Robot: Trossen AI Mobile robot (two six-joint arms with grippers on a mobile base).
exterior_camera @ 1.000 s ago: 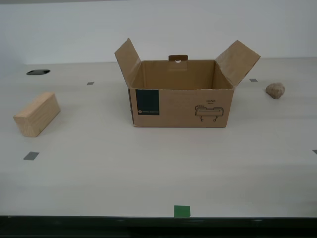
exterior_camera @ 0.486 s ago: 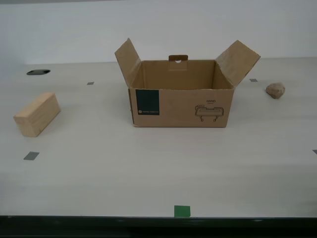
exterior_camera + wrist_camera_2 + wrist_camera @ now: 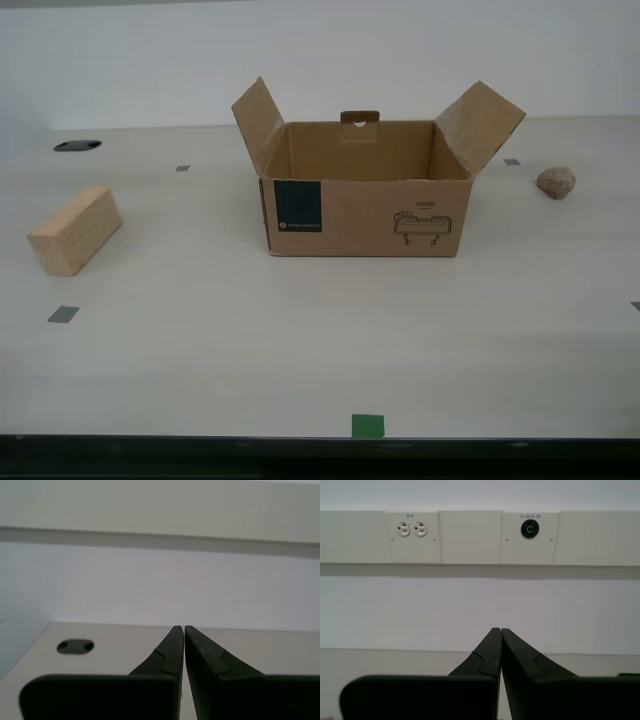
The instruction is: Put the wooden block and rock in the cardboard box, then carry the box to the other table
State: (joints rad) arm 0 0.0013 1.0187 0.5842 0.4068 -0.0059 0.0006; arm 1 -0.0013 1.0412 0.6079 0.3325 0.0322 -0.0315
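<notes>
The cardboard box (image 3: 366,205) stands open in the middle of the cream table, side flaps spread, a navy label on its front. Its inside looks empty from here. The wooden block (image 3: 74,230) lies on the table toward the exterior view's left. The rock (image 3: 556,182) sits toward the exterior view's right, beyond the box. No arm appears in the exterior view. My second gripper (image 3: 180,628) is shut with nothing in it, pointing at a wall over a table edge. My first gripper (image 3: 496,630) is shut and empty too, facing a wall. The other table is out of view.
Grey tape squares (image 3: 62,314) dot the cream tabletop, and a green tape square (image 3: 367,426) marks its near edge. A dark cable hole (image 3: 77,146) lies at the back toward the exterior view's left, also seen as the hole (image 3: 75,646). Wall outlets (image 3: 412,529) face my first gripper.
</notes>
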